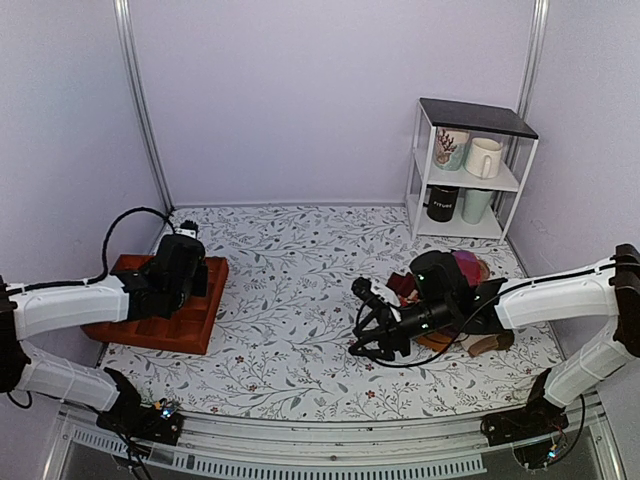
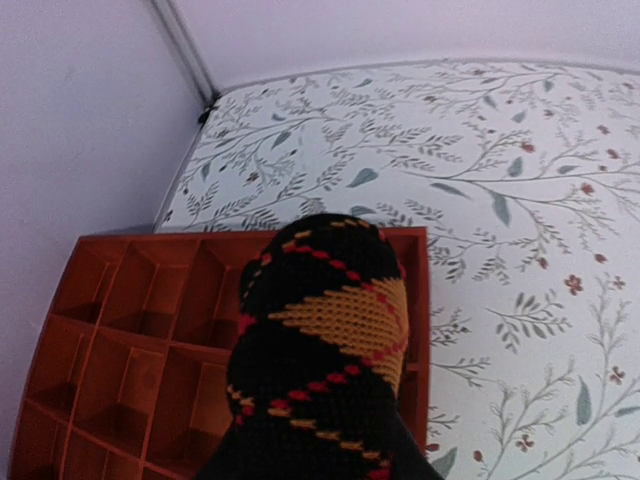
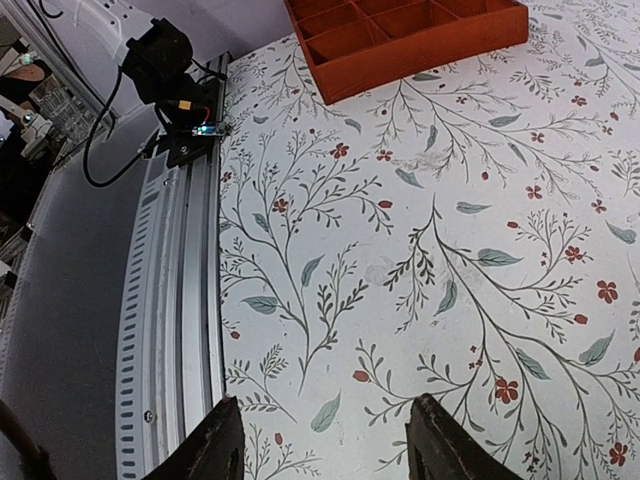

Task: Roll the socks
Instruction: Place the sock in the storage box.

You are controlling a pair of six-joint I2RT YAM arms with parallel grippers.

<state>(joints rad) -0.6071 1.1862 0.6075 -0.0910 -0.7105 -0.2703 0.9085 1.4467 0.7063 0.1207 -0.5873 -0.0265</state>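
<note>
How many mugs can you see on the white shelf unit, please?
4. Upper shelf: a patterned mug left, a white mug right. Lower shelf: a black mug left, a pale green mug right. Any behind them would be hidden.

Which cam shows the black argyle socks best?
Left wrist: the socks fill the foreground, orange diamonds and red stitching sharp, over the red tray. Top view: lost against the black left pincer. Right wrist: only the tray's corner, no socks.

Socks (image 2: 320, 350) were black, argyle with orange diamonds, red dashed lines. Divider tray (image 2: 120, 330) was rust-red. Worktop (image 2: 520, 150) was white, grey-green leaf sprigs, small red flowers.
</note>
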